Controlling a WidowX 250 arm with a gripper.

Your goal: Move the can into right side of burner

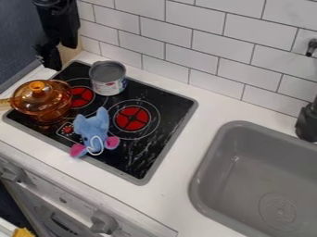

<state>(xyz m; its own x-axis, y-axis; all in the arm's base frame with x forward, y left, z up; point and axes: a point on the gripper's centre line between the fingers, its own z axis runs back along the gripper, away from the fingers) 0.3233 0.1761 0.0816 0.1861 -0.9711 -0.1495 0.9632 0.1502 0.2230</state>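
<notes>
The black gripper (51,56) hangs at the upper left, over the back left corner of the stove and apart from the can; whether it holds anything cannot be told. An open grey can (108,78) with a pale label stands upright on the back part of the black stovetop (158,152), between the two red burners and toward the wall. The right burner (132,118) is bare, in front and to the right of the can. Beside the can, the left burner (81,96) shows its red disc.
An amber lidded pot (42,101) sits on the stove's left side. A blue plush toy (93,132) with pink ends lies at the stove's front, close to the right burner. White tiles (192,23) rise behind; a grey sink (260,176) is at right.
</notes>
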